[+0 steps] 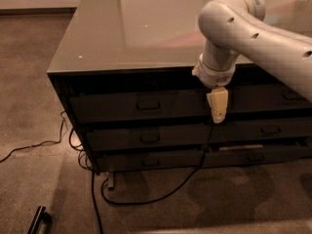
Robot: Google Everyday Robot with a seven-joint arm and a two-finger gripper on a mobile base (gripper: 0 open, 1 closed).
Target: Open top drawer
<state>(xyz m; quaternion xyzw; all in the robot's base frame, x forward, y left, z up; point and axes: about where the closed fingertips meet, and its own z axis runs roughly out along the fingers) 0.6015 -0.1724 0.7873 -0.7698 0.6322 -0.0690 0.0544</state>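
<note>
No legible text or numbers anywhere

**Dim room, glare up top**

I see overhead light washing the tabletop (122,38) pale, with a pinkish sheen at right. The top drawer (146,104) sits in deep shadow. The cream end effector (218,112) hangs lit against its right end.

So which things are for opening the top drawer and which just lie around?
For the job: wide dark grey-brown top drawer with small metal pull; cream gripper hanging right of that pull.
Just lying about: black floor cable; two shallower drawers below; black bar, bottom left.
</note>
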